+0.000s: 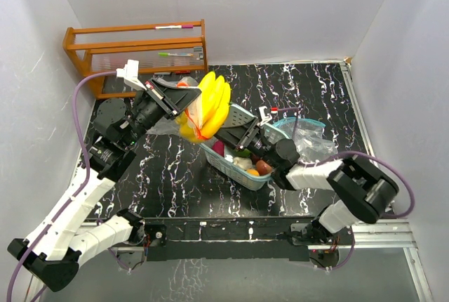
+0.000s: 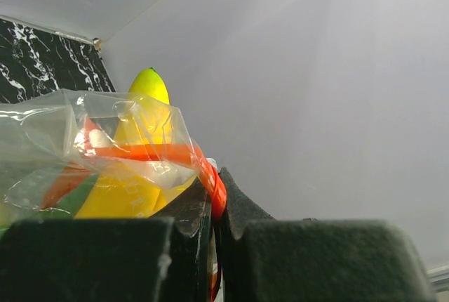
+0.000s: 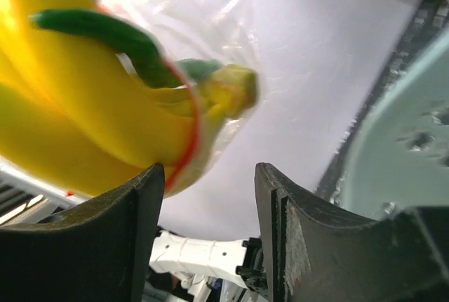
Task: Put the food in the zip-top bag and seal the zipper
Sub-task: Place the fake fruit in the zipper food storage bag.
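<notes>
step: loading, mid-way. Bunch of yellow toy bananas [image 1: 212,102] is only partly inside the clear zip-top plastic bag with the orange zipper strip [image 2: 140,123]; sealing not started.
left pincer [image 2: 216,207]: jaws together, clamped on the bag's orange zipper rim, holding the bag up off the table.
right pincer [image 3: 208,175]: jaws apart, nothing between them, just beside the bunch's stem end.
bananas, place: in the air at the far-left end of the pale teal mesh basket [image 1: 231,168], between my two pincers.
bananas, axis: long axis runs near-left to far-right in the top view, steeply tilted. Stem end is low and looks to be under plastic; tips point far and up, clear of the bag.
long thin green toy pepper [image 3: 105,28]: lies against the bananas by the rim; can't tell whether it is fully in the bag.
left to load: small round red and orange toy fruits [image 1: 261,168] sit in the basket.
next, my call: right pincer pushes or regrips the bunch along its long axis, stem first, until the tips pass the zipper. Left keeps the mouth taut.
risk: bunch is long against the mouth; tips may snag the rim.
</notes>
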Available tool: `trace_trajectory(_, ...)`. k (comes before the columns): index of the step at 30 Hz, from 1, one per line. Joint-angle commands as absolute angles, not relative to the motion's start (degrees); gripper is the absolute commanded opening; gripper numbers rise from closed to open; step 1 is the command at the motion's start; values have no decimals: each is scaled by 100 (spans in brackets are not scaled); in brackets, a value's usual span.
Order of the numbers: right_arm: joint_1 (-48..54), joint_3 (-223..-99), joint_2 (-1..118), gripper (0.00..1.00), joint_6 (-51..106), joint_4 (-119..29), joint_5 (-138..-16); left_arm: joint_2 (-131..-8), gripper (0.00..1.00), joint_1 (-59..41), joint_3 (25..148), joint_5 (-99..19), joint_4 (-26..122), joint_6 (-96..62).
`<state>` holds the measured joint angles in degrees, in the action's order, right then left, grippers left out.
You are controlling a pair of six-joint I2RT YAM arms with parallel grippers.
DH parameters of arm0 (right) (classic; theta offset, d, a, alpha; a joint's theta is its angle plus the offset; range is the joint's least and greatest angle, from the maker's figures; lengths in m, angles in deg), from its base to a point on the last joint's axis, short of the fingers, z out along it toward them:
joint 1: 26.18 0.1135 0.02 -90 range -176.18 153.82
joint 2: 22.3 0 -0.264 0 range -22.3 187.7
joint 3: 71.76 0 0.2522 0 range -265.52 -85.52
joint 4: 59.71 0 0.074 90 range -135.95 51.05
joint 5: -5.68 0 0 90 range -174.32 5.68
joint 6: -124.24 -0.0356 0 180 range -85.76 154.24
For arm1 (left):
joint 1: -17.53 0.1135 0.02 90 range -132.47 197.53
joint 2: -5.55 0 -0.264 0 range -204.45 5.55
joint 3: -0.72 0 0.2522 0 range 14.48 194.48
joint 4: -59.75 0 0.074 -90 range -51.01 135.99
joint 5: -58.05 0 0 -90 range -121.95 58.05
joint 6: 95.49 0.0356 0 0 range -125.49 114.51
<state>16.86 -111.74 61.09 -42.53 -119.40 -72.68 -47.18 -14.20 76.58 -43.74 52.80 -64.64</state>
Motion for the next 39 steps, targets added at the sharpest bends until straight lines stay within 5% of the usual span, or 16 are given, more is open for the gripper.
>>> trace_trajectory(1, 1662, -11456, 6789, 54, -4976, -13743, -6759, -4573, 0, -1446, 7702, -4482, 5644, -6464)
trace_trajectory(8, 1674, -11568, 7349, 53, -5354, -14713, -6701, -4534, 0, -1444, 7690, -4479, 5628, -6442)
trace_trajectory(23, 1733, -12411, 6524, 52, -4408, -12767, -6496, -4634, 0, -1446, 7627, -4595, 5888, -6623)
trace_trajectory(28, 1906, -12652, 6570, 38, -4316, -12643, -6525, -4601, 0, -1445, 7586, -4584, 5944, -6642)
trace_trajectory(33, 1968, -12683, 6241, 11, -3901, -12039, -6701, -4544, 0, -1446, 7565, -4590, 5887, -6622)
trace_trajectory(39, 2071, -13045, 5009, 8, -2178, -8944, -7660, -4340, 0, -1445, 7474, -4467, 5480, -6267)
